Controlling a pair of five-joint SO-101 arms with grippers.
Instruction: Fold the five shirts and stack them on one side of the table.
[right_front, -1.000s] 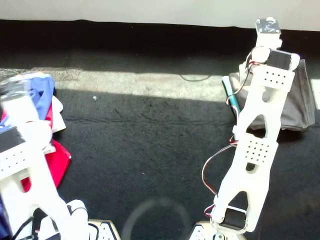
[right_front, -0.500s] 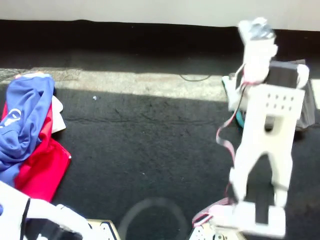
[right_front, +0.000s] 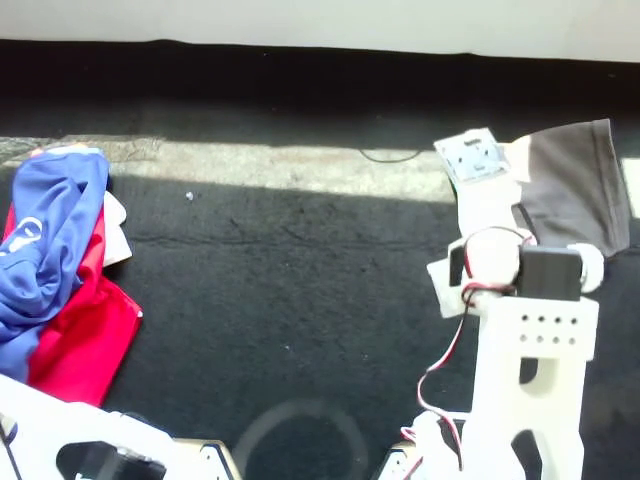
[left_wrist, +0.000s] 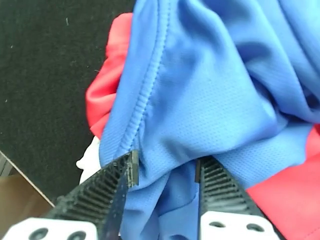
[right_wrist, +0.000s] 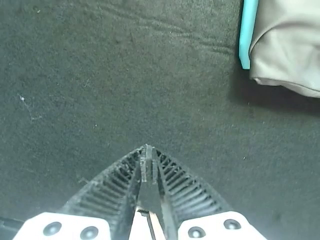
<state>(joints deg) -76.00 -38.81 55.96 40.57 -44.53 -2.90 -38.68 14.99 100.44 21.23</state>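
Left gripper (left_wrist: 165, 170) stands released, jaws apart astride a fold of the blue mesh shirt (left_wrist: 215, 100), which lies crumpled over the red shirt (right_front: 85, 345) at the high view's left edge. Right gripper (right_wrist: 146, 161) is clenched empty above the black cloth table (right_front: 300, 290); the folded grey shirt (right_front: 575, 190) lies at upper right.

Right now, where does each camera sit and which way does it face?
High view: fixed above, looking down at the table; both white arms show.
Left wrist view: on the left arm, facing the blue shirt past its open tool.
Right wrist view: on the right arm, facing the table past its shut tool.
Shared: high and right wrist views both show the grey shirt.
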